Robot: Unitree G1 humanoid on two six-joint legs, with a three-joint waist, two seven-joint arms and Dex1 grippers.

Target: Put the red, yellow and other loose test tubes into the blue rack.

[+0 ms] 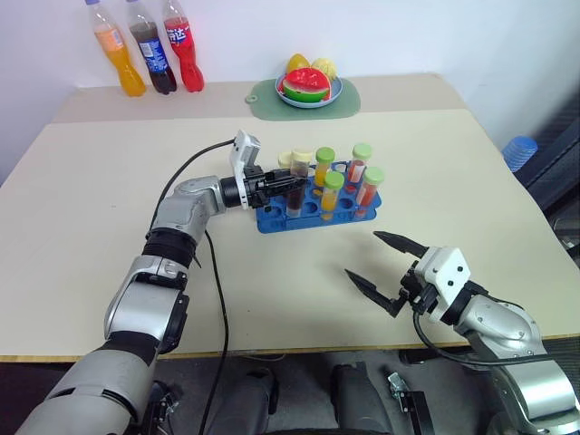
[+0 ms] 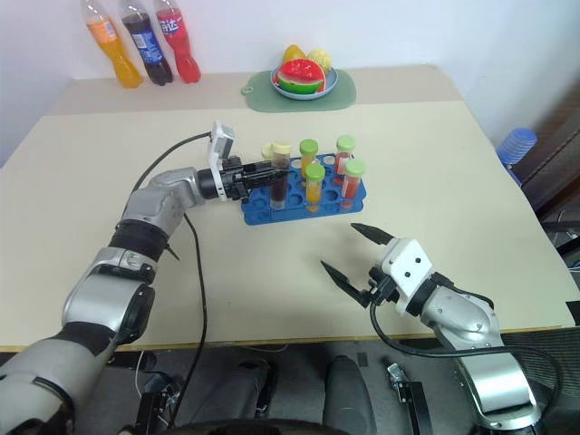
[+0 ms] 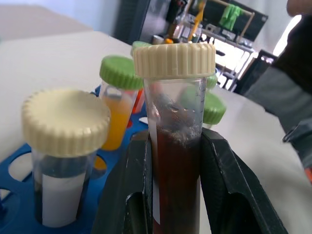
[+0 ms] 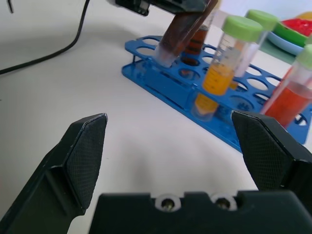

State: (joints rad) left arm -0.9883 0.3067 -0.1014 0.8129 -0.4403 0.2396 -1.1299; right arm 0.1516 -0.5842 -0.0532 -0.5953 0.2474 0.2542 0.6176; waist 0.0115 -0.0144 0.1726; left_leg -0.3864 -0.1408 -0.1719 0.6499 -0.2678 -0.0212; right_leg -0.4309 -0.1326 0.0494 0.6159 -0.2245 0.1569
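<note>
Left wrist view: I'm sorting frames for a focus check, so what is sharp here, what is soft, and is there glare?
Left wrist view: the brown tube in the left gripper is sharp, as is the pale-capped tube beside it; the room behind is out of focus, with a blown-out bright patch at the window. Right wrist view: the right gripper's fingers and the blue rack look crisp.

Silver arms, black cables, black-fingered right pincer.
</note>
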